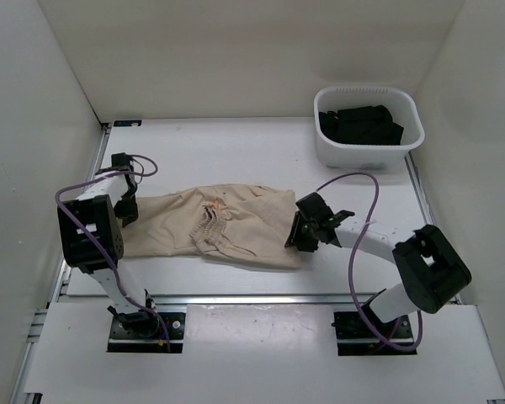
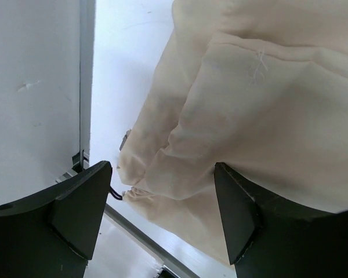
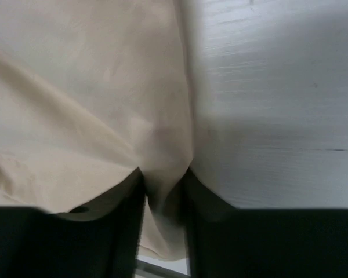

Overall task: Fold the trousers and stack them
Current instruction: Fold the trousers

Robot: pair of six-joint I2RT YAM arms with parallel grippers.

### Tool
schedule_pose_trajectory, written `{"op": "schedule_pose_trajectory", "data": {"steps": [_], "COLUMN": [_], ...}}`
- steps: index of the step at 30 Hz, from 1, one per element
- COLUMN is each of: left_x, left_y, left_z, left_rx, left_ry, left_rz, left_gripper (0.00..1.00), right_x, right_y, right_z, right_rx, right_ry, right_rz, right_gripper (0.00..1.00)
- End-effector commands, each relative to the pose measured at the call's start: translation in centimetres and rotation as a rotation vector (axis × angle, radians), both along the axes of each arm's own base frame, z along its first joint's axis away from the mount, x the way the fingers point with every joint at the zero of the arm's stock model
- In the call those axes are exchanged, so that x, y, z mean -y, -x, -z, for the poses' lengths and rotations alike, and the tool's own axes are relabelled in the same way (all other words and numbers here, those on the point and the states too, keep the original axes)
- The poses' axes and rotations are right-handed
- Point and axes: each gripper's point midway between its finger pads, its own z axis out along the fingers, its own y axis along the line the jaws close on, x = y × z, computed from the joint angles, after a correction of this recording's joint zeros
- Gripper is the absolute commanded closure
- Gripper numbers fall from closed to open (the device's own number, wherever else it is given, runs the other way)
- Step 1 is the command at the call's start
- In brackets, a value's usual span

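The beige trousers (image 1: 219,223) lie flat and partly folded across the middle of the white table. My left gripper (image 1: 128,202) hovers open over their left end; in the left wrist view the cloth (image 2: 249,110) and a small dark loop show between the spread fingers (image 2: 81,208). My right gripper (image 1: 301,234) is at the trousers' right edge. In the right wrist view its jaws stand nearly closed, pinching a fold of the beige cloth (image 3: 162,191) by the bare table.
A white basket (image 1: 408,143) holding black garments (image 1: 359,124) stands at the back right. White walls enclose the table on three sides. A metal rail (image 1: 236,299) runs along the near edge in front of the arm bases.
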Motion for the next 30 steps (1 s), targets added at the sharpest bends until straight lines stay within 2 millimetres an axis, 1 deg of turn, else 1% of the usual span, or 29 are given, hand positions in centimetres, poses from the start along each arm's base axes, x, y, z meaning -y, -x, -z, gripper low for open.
{"op": "schedule_pose_trajectory", "data": {"steps": [1, 3, 4, 5, 6, 7, 8, 9, 10, 11, 12, 13, 14, 15, 16, 17, 18, 19, 20, 21, 22, 23, 24, 25, 26, 27, 28, 29, 30], "left_x": [-1.1, -1.0, -1.0, -0.8, -0.5, -0.3, 0.0, 0.3, 0.7, 0.8, 0.9, 0.8, 0.9, 1.0, 1.0, 1.2, 1.5, 1.5, 1.7, 1.7, 1.7, 1.7, 1.7, 1.7, 1.7, 1.7, 1.7, 1.7, 1.7], "left_y": [-1.0, -1.2, -1.7, -1.9, -2.0, -1.8, -1.6, -1.9, -1.7, -2.1, -2.2, -1.6, -1.7, -1.4, -1.4, -1.1, -0.9, -0.9, -0.9, -0.9, -0.9, -0.9, -0.9, -0.9, -0.9, -0.8, -0.8, -0.8, -0.8], "left_z": [-1.6, -2.8, -3.3, -3.8, -4.0, -4.6, -4.5, -5.2, -5.6, -5.9, -6.4, -6.0, -5.9, -5.1, -5.1, -4.3, -3.9, -3.6, -3.5, -3.2, -3.2, -3.2, -3.2, -3.2, -3.2, -3.0, -3.0, -3.0, -3.0], "left_rx": [0.060, 0.088, 0.108, 0.119, 0.118, 0.121, 0.111, 0.134, 0.143, 0.157, 0.169, 0.150, 0.147, 0.123, 0.123, 0.100, 0.091, 0.081, 0.083, 0.074, 0.074, 0.074, 0.074, 0.074, 0.074, 0.072, 0.072, 0.072, 0.072], "left_ry": [-0.022, 0.010, 0.036, 0.049, 0.068, 0.100, 0.118, 0.132, 0.150, 0.162, 0.148, 0.137, 0.128, 0.132, 0.132, 0.146, 0.162, 0.164, 0.174, 0.176, 0.176, 0.176, 0.176, 0.176, 0.176, 0.177, 0.177, 0.177, 0.177], "left_rz": [-0.033, -0.035, -0.037, -0.032, -0.027, -0.028, -0.024, -0.017, -0.011, -0.006, 0.001, -0.005, 0.001, -0.001, -0.001, 0.000, 0.003, 0.002, 0.004, 0.004, 0.004, 0.004, 0.004, 0.004, 0.004, 0.003, 0.003, 0.003, 0.003], "left_gripper": [0.17, 0.17, 0.17, 0.16, 0.16, 0.16, 0.16, 0.16, 0.15, 0.15, 0.13, 0.13, 0.13, 0.13, 0.13, 0.13, 0.13, 0.13, 0.13, 0.13, 0.13, 0.13, 0.12, 0.12, 0.12, 0.12, 0.12, 0.12, 0.12], "right_x": [-0.8, 0.2, 1.5, 3.2, 5.1, 7.6, 9.9, 11.6, 14.1, 16.5, 18.6, 20.1, 21.2, 21.8, 22.2, 22.0, 21.0, 19.6, 18.1, 14.8, 12.7, 10.2, 6.8, 4.4, 1.9, 0.0, -1.4, -2.7, -3.8], "right_y": [0.8, 1.0, 0.6, 1.3, 1.8, 0.7, 2.1, 2.2, 2.0, 2.3, 2.2, 2.2, 2.1, 1.9, 1.7, 1.3, 1.4, 0.3, -0.4, -0.7, -1.5, -2.7, -2.2, -3.0, -3.3, -3.1, -3.3, -3.2, -3.6], "right_z": [1.8, 2.1, 2.1, 1.6, 1.6, 0.8, -0.5, -1.6, -2.7, -5.7, -7.5, -9.5, -11.7, -15.5, -17.2, -18.2, -19.2, -21.2, -21.2, -21.7, -21.0, -22.8, -22.8, -21.0, -21.7, -20.8, -18.5, -17.4, -15.2], "right_rx": [-0.108, -0.136, -0.132, -0.153, -0.169, -0.144, -0.164, -0.147, -0.129, -0.078, -0.054, -0.018, 0.023, 0.071, 0.093, 0.093, 0.096, 0.155, 0.138, 0.167, 0.142, 0.198, 0.203, 0.150, 0.153, 0.142, 0.090, 0.083, 0.044], "right_ry": [-0.098, -0.089, -0.074, -0.032, 0.026, 0.089, 0.150, 0.196, 0.246, 0.312, 0.346, 0.391, 0.419, 0.439, 0.468, 0.477, 0.478, 0.442, 0.432, 0.410, 0.439, 0.403, 0.400, 0.450, 0.409, 0.417, 0.458, 0.462, 0.472], "right_rz": [0.023, 0.067, 0.112, 0.148, 0.183, 0.248, 0.271, 0.298, 0.334, 0.374, 0.431, 0.428, 0.447, 0.450, 0.434, 0.423, 0.368, 0.339, 0.298, 0.198, 0.138, 0.116, 0.014, -0.046, -0.087, -0.125, -0.162, -0.176, -0.191], "right_gripper": [0.71, 1.00, 1.00, 1.00, 1.00, 1.00, 1.00, 1.00, 1.00, 1.00, 1.00, 1.00, 1.00, 1.00, 1.00, 1.00, 1.00, 1.00, 1.00, 1.00, 1.00, 1.00, 1.00, 1.00, 1.00, 1.00, 1.00, 1.00, 1.00]}}
